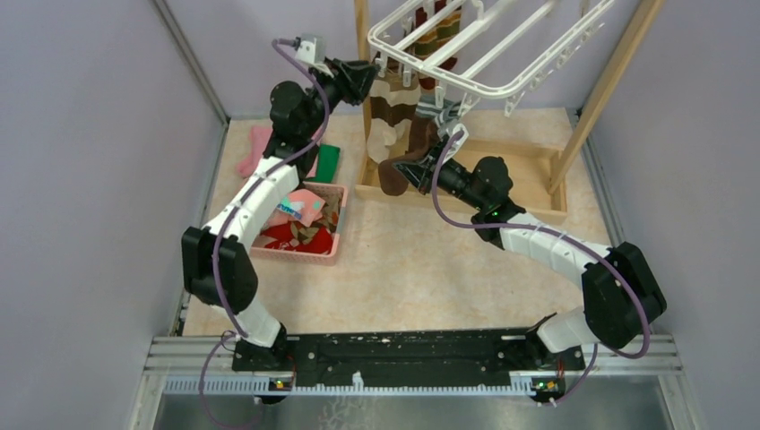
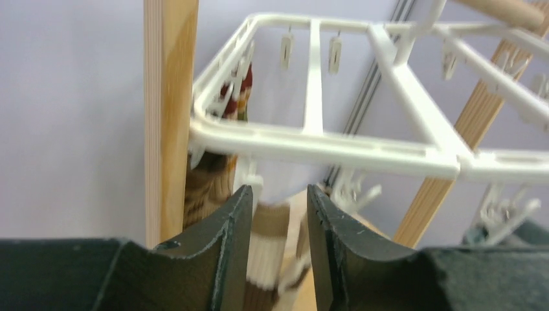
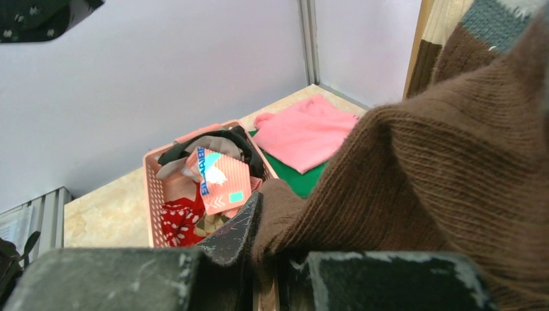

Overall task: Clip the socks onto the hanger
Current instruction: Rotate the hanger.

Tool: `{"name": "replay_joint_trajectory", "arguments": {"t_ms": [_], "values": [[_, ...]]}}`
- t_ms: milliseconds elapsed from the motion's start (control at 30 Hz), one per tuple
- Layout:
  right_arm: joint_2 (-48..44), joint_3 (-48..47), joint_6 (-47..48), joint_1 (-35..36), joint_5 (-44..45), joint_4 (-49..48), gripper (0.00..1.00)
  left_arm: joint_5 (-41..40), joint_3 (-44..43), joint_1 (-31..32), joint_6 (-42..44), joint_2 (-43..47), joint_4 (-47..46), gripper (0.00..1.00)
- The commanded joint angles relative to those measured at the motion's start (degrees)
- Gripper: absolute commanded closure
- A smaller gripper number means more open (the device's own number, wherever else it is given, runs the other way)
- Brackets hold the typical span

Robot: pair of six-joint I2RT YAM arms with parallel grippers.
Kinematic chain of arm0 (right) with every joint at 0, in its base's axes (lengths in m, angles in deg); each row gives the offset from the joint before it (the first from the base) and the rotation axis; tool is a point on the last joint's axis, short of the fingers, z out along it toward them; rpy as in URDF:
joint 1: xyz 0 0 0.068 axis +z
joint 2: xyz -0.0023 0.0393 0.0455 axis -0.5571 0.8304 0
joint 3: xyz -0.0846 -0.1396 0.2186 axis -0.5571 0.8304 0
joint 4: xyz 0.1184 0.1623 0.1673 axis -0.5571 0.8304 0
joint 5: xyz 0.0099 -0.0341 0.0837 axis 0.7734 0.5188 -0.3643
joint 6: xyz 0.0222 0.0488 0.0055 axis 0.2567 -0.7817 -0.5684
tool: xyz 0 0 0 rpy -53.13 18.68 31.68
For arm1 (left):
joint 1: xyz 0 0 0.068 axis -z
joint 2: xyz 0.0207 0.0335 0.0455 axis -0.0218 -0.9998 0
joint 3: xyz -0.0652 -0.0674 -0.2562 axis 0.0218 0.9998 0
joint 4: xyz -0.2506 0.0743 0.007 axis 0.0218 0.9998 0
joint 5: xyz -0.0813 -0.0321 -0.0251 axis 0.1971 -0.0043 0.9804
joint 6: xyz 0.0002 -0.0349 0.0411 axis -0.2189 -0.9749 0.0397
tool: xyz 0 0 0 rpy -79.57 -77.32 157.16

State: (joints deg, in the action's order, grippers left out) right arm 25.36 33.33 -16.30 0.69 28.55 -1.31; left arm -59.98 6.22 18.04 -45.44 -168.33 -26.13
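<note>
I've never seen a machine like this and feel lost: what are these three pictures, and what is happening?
Two robot arms are bolted to a table. One picture looks down from above; the other two come from a camera on each wrist. The right arm's fingers pinch a dark brown sock. The left arm's fingers stand apart just under the white hanger, beside a striped sock hanging from it. On the table lie a pink basket of more socks, a pink cloth and a green cloth.
</note>
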Motion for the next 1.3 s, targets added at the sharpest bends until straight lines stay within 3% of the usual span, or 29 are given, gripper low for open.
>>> {"name": "replay_joint_trajectory", "arguments": {"t_ms": [0, 767, 900, 933, 1100, 1267], "values": [[-1.2, -2.8, 1.5, 0.6, 0.6, -0.7, 0.92, 3.5, -11.8, -0.2, -1.1, -6.5, 3.2, 0.6], [-0.8, -3.3, 1.2, 0.6, 0.5, -1.5, 0.91, 2.0, -33.0, -0.1, -6.4, -21.8, 8.8, 0.63], [-0.1, -3.8, 0.8, 0.6, 0.2, -1.6, 0.9, 1.1, -33.1, -0.2, -6.2, -22.0, 9.8, 0.62], [0.1, -3.9, 0.7, 0.6, -0.2, -1.5, 0.87, 1.0, -32.2, -0.3, -6.1, -21.5, 9.6, 0.62], [-0.4, -3.0, 0.5, 0.6, -1.7, -2.2, 0.5, -0.2, -24.7, -0.4, -5.1, -16.4, 7.1, 0.54], [-2.9, -0.8, 0.9, 0.6, -2.6, -3.0, 0.36, -0.8, -17.2, -0.5, -3.5, -9.8, 4.8, 0.49]]}}
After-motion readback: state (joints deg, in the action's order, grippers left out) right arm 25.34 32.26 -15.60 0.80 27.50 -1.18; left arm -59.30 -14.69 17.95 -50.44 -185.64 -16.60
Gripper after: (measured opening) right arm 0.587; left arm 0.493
